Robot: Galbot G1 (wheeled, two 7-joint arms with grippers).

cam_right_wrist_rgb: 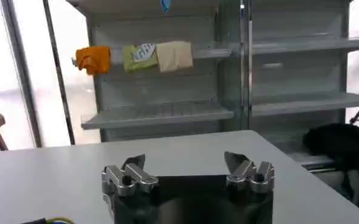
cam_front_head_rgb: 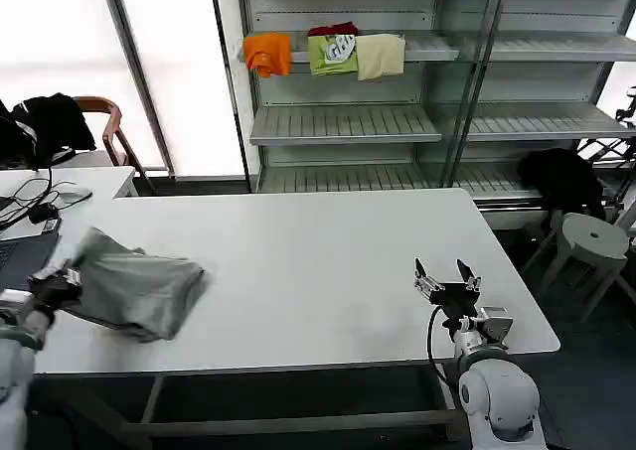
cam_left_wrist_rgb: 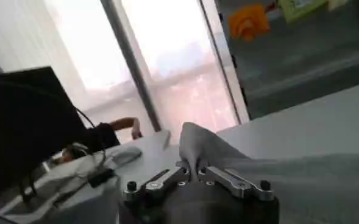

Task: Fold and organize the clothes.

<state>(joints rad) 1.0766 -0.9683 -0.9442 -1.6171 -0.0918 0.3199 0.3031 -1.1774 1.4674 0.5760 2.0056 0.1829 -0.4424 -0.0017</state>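
A light grey shirt (cam_front_head_rgb: 134,286) lies bunched at the left end of the white table (cam_front_head_rgb: 318,261), its near edge lifted. My left gripper (cam_front_head_rgb: 62,283) is shut on that edge at the table's left side; in the left wrist view the grey shirt (cam_left_wrist_rgb: 270,173) rises in a pinched fold between the closed fingers of the left gripper (cam_left_wrist_rgb: 193,170). My right gripper (cam_front_head_rgb: 446,269) hovers open over the table's front right corner, nothing between its fingers. In the right wrist view the right gripper (cam_right_wrist_rgb: 185,163) stands wide apart above bare tabletop.
A metal shelving unit (cam_front_head_rgb: 427,122) stands behind the table, with small orange (cam_front_head_rgb: 268,53), green (cam_front_head_rgb: 333,53) and cream (cam_front_head_rgb: 381,56) folded garments on it. A side desk with cables (cam_front_head_rgb: 45,207) and a chair (cam_front_head_rgb: 104,122) sit at the left. A stool (cam_front_head_rgb: 586,246) stands at the right.
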